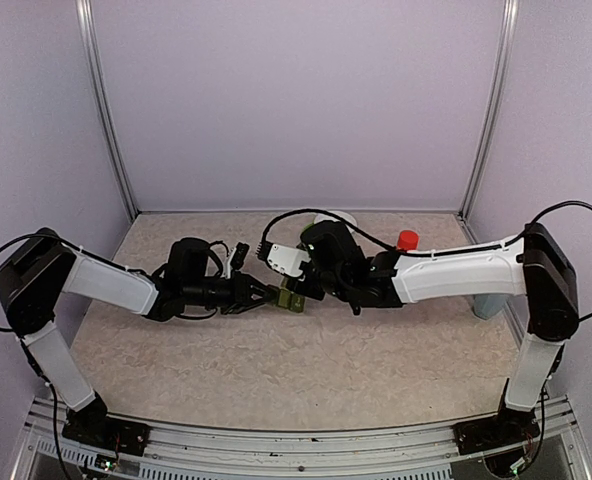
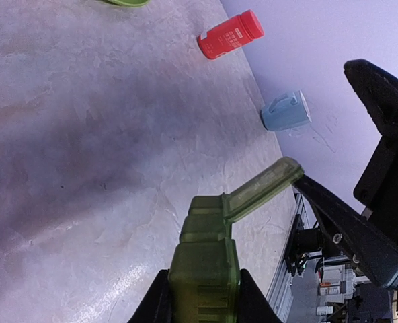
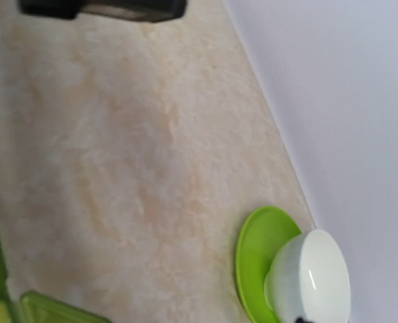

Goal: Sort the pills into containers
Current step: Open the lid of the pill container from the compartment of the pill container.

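Note:
My left gripper (image 1: 264, 293) is shut on the near end of the dark green containers strip (image 1: 292, 299) and holds it above the table. In the left wrist view the strip (image 2: 204, 266) sits between my fingers, and the lid (image 2: 263, 189) of its far compartment stands open. My right gripper (image 1: 306, 287) is at the strip's far end with its jaws wide apart. One of its black fingers (image 2: 333, 215) touches the tip of the open lid. The right wrist view shows a green edge of the strip (image 3: 48, 311) at bottom left. No pills are visible.
A red bottle (image 1: 407, 240) stands at the back right and also shows in the left wrist view (image 2: 229, 35). A white bowl (image 3: 311, 279) rests on a lime green plate (image 3: 258, 256) by the back wall. A pale blue cup (image 2: 286, 111) lies near the right wall.

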Tool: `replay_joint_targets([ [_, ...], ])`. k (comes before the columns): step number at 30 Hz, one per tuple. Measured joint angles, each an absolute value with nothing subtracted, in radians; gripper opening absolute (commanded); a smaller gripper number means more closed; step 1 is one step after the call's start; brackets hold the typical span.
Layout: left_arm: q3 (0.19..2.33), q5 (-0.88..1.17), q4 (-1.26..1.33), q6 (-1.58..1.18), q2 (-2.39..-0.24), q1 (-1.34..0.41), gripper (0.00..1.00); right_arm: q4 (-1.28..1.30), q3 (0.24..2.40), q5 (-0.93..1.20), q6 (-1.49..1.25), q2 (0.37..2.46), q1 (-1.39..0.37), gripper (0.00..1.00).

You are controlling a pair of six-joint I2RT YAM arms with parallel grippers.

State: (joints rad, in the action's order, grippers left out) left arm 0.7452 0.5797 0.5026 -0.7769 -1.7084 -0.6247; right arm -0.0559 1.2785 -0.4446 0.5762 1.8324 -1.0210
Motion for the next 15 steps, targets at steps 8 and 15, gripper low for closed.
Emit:
replay_joint_targets([
  [8,0.754,0.581,0.491,-0.747,-1.695,-0.630,0.20,-0.038,1.306,-0.424,0.559,1.851,-0.993,0.62],
  [15,0.754,0.598,0.489,-0.710,-1.678,-0.650,0.20,0.012,1.327,-0.373,0.545,1.884,-0.979,0.63],
])
